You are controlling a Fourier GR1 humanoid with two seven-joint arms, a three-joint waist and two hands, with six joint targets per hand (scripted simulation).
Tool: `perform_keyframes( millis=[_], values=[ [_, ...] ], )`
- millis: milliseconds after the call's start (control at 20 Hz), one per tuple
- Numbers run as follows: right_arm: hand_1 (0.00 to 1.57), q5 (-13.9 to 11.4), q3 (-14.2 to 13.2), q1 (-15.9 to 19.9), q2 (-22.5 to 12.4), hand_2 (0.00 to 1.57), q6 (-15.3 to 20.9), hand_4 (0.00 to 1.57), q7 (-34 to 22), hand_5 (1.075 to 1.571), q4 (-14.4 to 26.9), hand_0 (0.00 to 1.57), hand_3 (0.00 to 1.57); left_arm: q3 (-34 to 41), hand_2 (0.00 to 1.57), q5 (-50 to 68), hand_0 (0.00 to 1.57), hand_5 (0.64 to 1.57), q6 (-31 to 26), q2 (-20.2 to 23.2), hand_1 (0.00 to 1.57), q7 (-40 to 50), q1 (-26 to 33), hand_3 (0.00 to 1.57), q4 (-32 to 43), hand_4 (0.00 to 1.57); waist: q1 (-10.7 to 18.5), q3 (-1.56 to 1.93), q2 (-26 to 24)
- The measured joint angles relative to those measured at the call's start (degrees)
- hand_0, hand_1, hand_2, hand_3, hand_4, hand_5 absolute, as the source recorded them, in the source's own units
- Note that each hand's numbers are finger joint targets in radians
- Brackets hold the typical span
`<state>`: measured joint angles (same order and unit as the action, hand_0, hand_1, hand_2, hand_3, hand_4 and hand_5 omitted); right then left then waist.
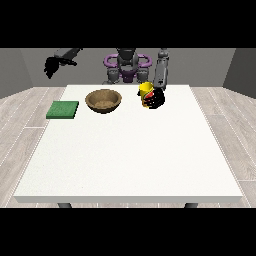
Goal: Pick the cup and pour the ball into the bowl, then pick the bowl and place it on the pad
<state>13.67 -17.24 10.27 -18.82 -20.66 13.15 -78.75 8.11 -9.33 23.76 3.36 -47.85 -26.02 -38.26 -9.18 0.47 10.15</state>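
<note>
Because the cup (145,90) must be carried and tipped, the hand at the view's right (155,98) has its fingers curled round it, low near the table's far edge. The cup is yellow with some red showing behind the fingers; the ball I cannot see, it is perhaps inside. To the cup's side, towards the view's left, stands the brown bowl (103,100), near but apart, and nothing lies between them, so the way for pouring looks free. Further left lies the green pad (63,109), flat on the white table (130,155). The hand at the view's left (51,66) hangs high beyond the table's corner, holding nothing, with its fingers hanging loosely.
</note>
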Motion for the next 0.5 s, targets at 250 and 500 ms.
perform_keyframes(
  millis=[250,500],
  values=[
    [0.0,-0.28,-0.05,-1.11,0.07,0.0,0.33,0.0,-2.11,1.569,3.27,0.0,0.0,-3.53,1.57,-7.42,1.45,1.291,1.71,9.34,1.45,11.76,-3.75,1.57,0.42,1.57,2.01,-0.17,-6.39],
    [0.0,-0.88,0.17,-0.99,0.67,0.0,0.35,0.0,-1.52,1.569,6.44,0.0,0.0,-7.48,1.57,-14.75,1.47,1.278,2.04,14.85,1.47,24.91,-10.71,1.57,0.91,1.57,2.62,-0.28,-8.96]
  ],
)
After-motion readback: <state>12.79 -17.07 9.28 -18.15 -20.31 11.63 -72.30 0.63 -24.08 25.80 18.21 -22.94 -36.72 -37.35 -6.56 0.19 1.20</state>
